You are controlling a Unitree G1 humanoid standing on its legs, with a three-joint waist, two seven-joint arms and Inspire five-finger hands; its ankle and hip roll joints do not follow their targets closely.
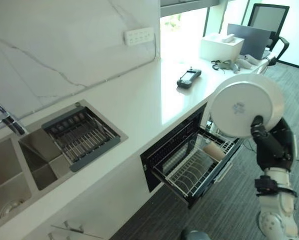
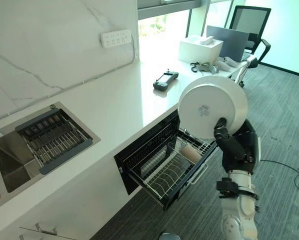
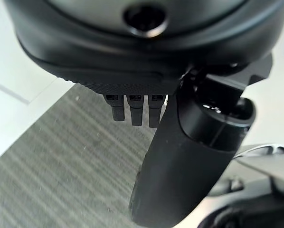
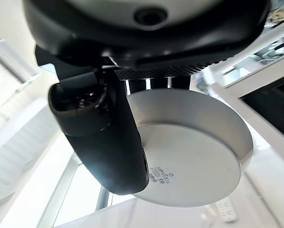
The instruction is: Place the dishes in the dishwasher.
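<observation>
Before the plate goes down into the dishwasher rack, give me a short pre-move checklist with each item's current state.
1. Right hand grips the white plate: ok, thumb on its underside, fingers behind the rim.
2. Dishwasher drawer pulled open: ok.
3. Wire rack has free slots: ok, the near part is bare.
4. Cup already in the rack, near the far end: ok, apart from the free slots.
5. Plate over the rack: not ok, it is held high above the far end, underside facing the camera.
6. Left hand out of the way: ok, it hangs over the carpet, holding nothing.
</observation>
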